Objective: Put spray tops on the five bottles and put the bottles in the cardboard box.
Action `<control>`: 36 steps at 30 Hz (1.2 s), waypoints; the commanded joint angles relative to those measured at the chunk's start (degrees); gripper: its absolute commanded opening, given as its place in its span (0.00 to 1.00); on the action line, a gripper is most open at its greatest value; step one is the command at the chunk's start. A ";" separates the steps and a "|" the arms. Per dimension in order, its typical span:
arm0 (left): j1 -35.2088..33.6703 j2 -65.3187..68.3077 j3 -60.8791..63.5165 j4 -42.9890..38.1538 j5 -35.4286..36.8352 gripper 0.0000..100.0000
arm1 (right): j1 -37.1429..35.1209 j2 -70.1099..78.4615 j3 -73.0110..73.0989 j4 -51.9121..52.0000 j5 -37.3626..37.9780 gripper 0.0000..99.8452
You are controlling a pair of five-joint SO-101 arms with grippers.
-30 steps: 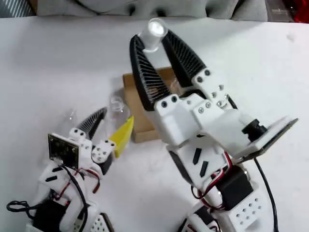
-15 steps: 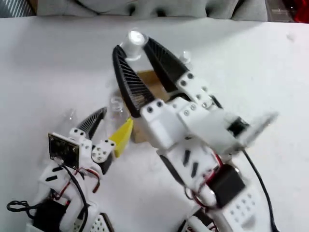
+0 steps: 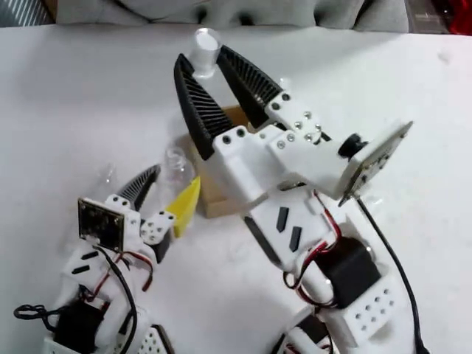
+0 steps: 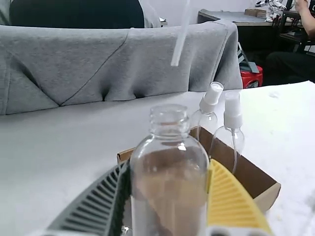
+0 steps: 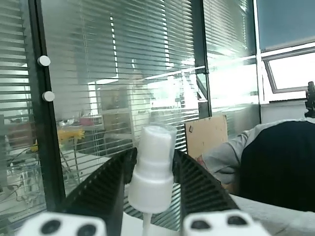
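Right gripper [image 5: 154,155] pinches spray top [image 5: 152,183]; left gripper [image 4: 167,170] seemingly clasps bottle [image 4: 169,199].

We see a clear bottle [image 4: 170,167], neck open and topless, upright between the left gripper's [image 4: 167,206] fingers. A white spray top [image 5: 152,169], dip tube hanging, is clamped in the right gripper [image 5: 153,162] above the table. The open cardboard box [image 4: 246,172], near the table's middle, holds a capped bottle [image 4: 209,115] and a second capped bottle [image 4: 231,125], both upright.

Bottle [image 4: 170,172]: transparent, colourless.
Left gripper [image 3: 173,179]: one finger black with ribs, other yellow.
Right gripper [image 3: 204,60]: both fingers black, ribbed; body white.
Spray top [image 5: 152,172]: white.
Cardboard box [image 4: 248,174]: brown.
Table [image 3: 88,96]: white.
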 commanded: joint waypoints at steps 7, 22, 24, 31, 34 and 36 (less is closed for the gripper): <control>-0.31 -0.57 -0.70 -1.93 -0.35 0.05 | 0.40 2.33 -3.69 0.84 -0.88 0.02; -0.31 -0.57 -0.70 -1.85 -0.35 0.05 | 2.68 4.70 -4.75 1.36 -0.97 0.02; -0.31 -0.57 -0.70 -1.85 -0.35 0.05 | 2.51 4.70 -4.75 1.45 -1.05 0.02; -0.31 -0.57 -0.70 -1.85 -0.35 0.05 | 2.42 4.79 -4.84 2.59 -1.14 0.02; -0.31 -0.57 -0.70 -1.85 -0.35 0.05 | 2.42 4.79 -4.84 2.59 -1.14 0.02; -0.31 -0.57 -0.70 -1.85 -0.35 0.05 | 2.42 4.79 -4.84 2.59 -1.23 0.02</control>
